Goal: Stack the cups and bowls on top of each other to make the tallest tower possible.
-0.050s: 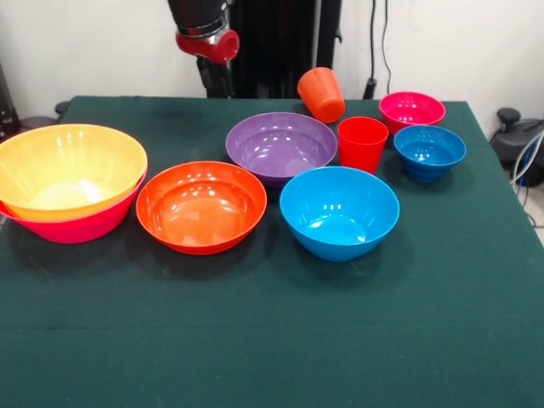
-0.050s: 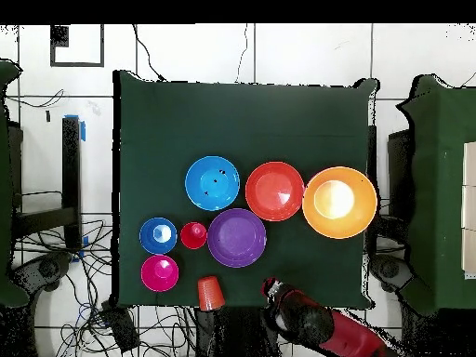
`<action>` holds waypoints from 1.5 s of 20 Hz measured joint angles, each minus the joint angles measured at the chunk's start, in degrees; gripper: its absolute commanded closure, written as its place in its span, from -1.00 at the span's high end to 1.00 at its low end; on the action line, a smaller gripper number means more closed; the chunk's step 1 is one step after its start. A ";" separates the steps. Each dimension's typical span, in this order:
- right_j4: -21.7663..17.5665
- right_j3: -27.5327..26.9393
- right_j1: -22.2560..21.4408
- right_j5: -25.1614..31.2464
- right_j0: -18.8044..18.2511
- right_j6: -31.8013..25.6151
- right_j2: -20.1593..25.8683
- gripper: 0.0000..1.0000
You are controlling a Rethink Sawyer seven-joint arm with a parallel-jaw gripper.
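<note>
**Yellow bowl nested, the rest still loose**

Front view: the yellow bowl sits inside the pink bowl; the other bowls and the red cup stand apart on the worktop, the orange cup tipped over.

Overhead view: the arm hangs off the worktop edge; I cannot tell how the gripper is set.

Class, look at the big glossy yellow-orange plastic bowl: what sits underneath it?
The big yellow-orange plastic bowl is nested inside a big pink plastic bowl; only the pink rim and lower wall show. The pink bowl's inside is covered, and the overhead view hides it almost entirely.
</note>
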 measured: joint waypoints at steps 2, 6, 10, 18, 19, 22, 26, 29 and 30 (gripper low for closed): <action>0.37 0.00 0.67 0.00 -0.33 0.00 0.83 1.00; 1.51 -0.01 1.20 0.00 -0.79 0.00 2.56 1.00; 2.79 -0.01 1.66 0.00 -0.93 0.05 4.17 1.00; 4.14 -0.03 4.48 -3.02 -0.88 0.36 6.23 1.00; 4.12 -0.01 4.85 -3.57 -0.89 0.44 6.37 1.00; 4.13 -0.02 6.20 -5.35 -0.89 0.71 6.60 1.00; 4.14 -0.03 7.49 -6.27 -0.89 1.06 6.64 1.00; 4.14 -0.04 8.60 -6.86 -0.88 1.28 6.65 1.00; 4.14 -0.04 8.75 -6.93 -0.87 1.28 6.64 1.00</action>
